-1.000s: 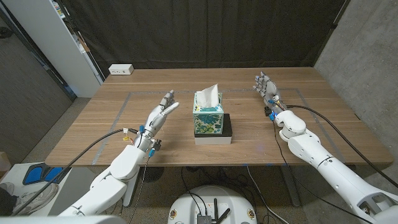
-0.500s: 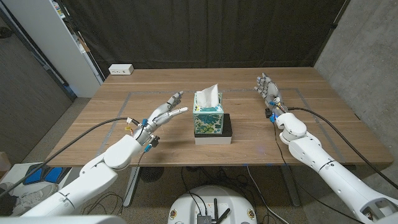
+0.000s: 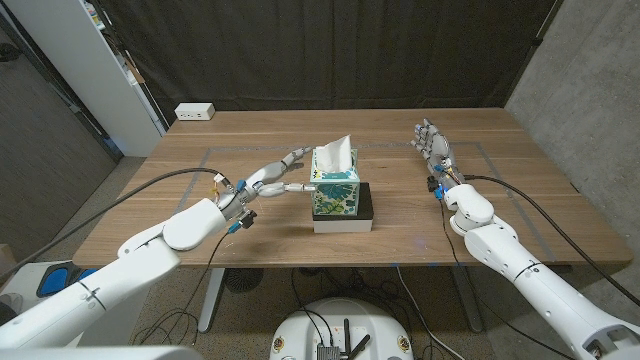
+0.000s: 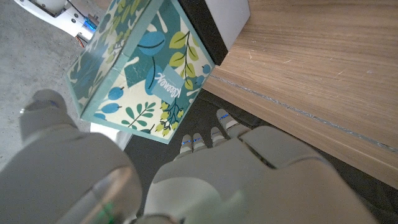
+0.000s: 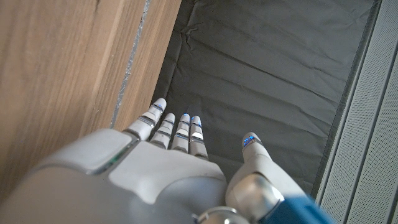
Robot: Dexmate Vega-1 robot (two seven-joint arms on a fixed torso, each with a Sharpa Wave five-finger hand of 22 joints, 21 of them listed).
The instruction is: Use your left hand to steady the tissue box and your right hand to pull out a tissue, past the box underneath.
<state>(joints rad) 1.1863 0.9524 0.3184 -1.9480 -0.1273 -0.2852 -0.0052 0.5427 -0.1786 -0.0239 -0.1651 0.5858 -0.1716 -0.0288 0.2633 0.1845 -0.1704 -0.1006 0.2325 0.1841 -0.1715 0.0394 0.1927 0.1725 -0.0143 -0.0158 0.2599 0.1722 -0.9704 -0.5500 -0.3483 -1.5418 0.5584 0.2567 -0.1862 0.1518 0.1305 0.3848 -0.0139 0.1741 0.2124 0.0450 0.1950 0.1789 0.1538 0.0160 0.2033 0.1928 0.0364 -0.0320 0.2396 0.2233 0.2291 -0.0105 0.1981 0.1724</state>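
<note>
A teal floral tissue box stands at the table's middle on a flat box with a black top and white sides, and a white tissue sticks up from its slot. My left hand reaches in from the left with fingers spread; one fingertip reaches the box's left side, and contact is unclear. In the left wrist view the floral box fills the space just past my left hand. My right hand stands open at the right, well apart from the box, fingers straight.
A white power strip lies at the table's far left corner. Thin tape lines mark a rectangle on the wooden table. A dark curtain hangs behind the table. Cables trail off both forearms.
My left hand has moved right, toward the tissue box, and now reaches its left side. My right hand has stayed where it was.
</note>
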